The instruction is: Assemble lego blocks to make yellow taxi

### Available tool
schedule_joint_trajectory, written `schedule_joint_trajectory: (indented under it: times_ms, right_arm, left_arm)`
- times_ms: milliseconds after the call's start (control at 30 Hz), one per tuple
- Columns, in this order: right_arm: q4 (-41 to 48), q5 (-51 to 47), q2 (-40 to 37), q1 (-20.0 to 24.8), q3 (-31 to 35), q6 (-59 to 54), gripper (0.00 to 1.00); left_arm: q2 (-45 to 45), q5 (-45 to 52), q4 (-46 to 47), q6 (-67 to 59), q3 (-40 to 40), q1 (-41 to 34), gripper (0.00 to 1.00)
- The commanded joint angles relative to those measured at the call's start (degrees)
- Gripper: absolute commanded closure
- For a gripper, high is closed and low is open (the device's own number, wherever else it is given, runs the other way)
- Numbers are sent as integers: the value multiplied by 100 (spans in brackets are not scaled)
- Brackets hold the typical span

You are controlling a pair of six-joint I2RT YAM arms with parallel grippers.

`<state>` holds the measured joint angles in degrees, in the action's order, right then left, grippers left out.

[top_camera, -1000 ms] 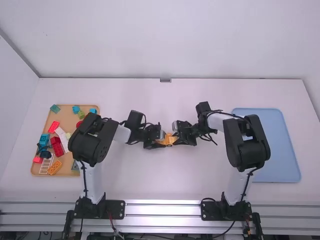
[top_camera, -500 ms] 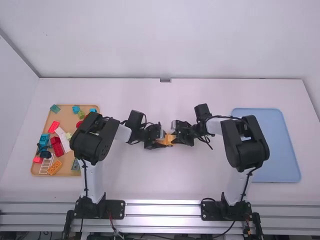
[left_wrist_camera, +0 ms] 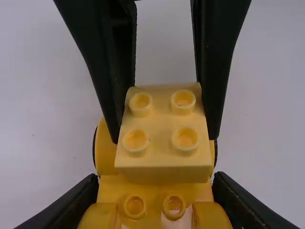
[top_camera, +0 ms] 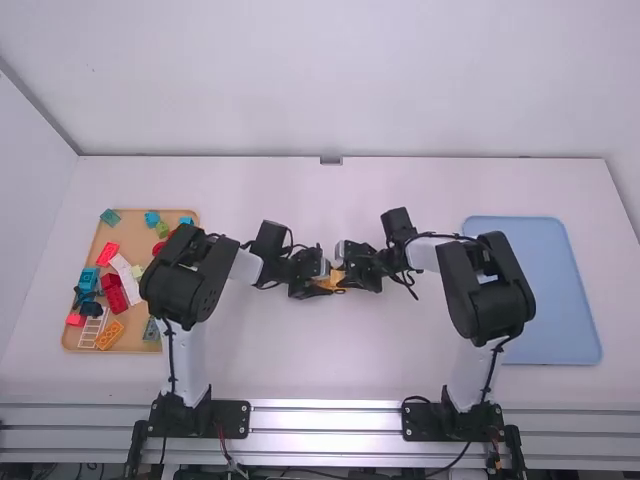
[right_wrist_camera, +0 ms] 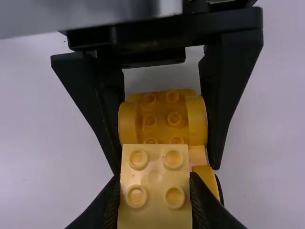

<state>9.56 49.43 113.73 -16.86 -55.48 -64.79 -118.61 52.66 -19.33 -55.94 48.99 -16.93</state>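
The high view has a tan tray [top_camera: 131, 230] of loose bricks at left on the counter [top_camera: 300, 370]. Next, near the middle, the left claw [left_wrist_camera: 155, 183] grips the wheeled yellow car base [top_camera: 337, 279]. Facing it, the right claw [right_wrist_camera: 155, 179] is closed on a pale yellow block [left_wrist_camera: 162, 121] over that base; whether they have locked cannot be told. Pressing with studs misaligned could cock the block or twist the base loose; letting go too early could drop an unseated block.
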Motion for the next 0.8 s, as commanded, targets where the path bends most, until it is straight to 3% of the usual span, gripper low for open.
schedule_joint_trajectory:
  times_ms: [0,767]
  right_arm:
    - [-20,-350,-125,7,2,33,89]
    - [131,-542,-444,-46,79,-197,89]
  left_arm:
    - [-63,238,24,0,-155,-48,41]
    - [-63,238,136,-2,-166,-55,42]
